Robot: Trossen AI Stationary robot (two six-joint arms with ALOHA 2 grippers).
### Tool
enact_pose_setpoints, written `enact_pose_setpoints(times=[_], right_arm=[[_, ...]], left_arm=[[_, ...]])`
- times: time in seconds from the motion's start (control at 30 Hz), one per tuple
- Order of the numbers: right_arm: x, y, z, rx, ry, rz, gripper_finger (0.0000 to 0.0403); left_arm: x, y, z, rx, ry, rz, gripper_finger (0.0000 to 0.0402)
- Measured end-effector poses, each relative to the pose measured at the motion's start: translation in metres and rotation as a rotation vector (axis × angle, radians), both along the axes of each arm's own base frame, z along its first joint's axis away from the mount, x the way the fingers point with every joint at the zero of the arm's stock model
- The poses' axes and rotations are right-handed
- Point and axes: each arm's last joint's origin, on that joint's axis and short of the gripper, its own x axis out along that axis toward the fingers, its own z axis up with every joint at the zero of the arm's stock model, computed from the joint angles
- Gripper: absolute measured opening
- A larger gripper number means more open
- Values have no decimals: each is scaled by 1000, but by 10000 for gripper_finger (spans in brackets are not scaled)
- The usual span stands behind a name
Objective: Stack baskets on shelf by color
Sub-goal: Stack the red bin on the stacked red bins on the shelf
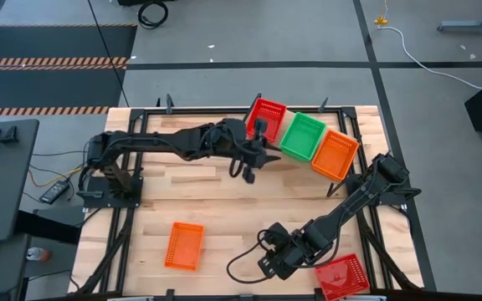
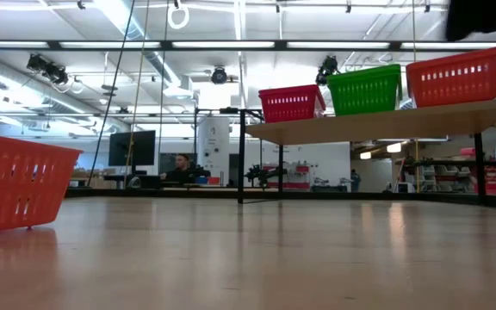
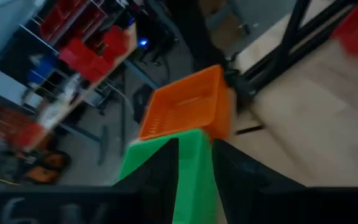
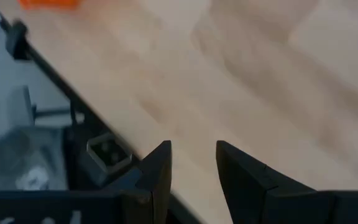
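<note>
— Where are your end effectors?
— Left end effector (image 1: 262, 144) hangs by the wooden shelf (image 2: 377, 123), fingers apart just short of the green plastic mesh basket (image 3: 185, 177) wall. Right end effector (image 4: 192, 163) gapes, empty, over the worktop (image 1: 224, 201).

left claw (image 1: 256, 157) reaches far forward, right claw (image 4: 192, 163) parted, low.

High view is looking straight down on the whole table (image 1: 249, 201). Low view is sitting at tabletop height, facing level toward the shelf (image 2: 386, 120) and the room behind. Left wrist view is looking close past the green basket (image 3: 185, 174) at the orange basket (image 3: 188, 109), both shared with high and low views. Right wrist view is facing bare tabletop, close.
</note>
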Motion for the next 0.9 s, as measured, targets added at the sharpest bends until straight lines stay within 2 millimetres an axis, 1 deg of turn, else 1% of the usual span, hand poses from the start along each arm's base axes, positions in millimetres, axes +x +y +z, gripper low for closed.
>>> enact_pose_setpoints(times=[0.07,0.17,0.23,0.33,0.4,0.47,0.6,0.73,0.8,0.9], right_arm=[[-2,3,0,45,28,-7,132],[-3,4,-1,90,63,-42,132],[-3,5,0,107,61,-30,132],[-3,9,1,81,24,26,129],[-5,8,0,60,37,31,127],[-8,6,-2,71,93,-7,126],[-21,5,-6,150,282,-128,126],[-36,13,-7,251,483,-221,126],[-42,21,-7,298,528,-250,126],[-49,31,-6,334,549,-299,126]], left_arm=[[-3,-7,2,-55,5,3,103],[-8,-16,8,-74,2,-6,103],[-11,-21,13,-122,-12,-4,105],[-10,-25,17,-284,-64,24,105],[-10,-26,19,-403,-83,50,105],[-9,-23,21,-493,-106,63,105],[-9,-17,26,-627,-139,26,101],[-15,-15,31,-646,-135,7,91],[-19,-15,33,-645,-113,14,86],[-26,-15,37,-627,-105,11,79]])
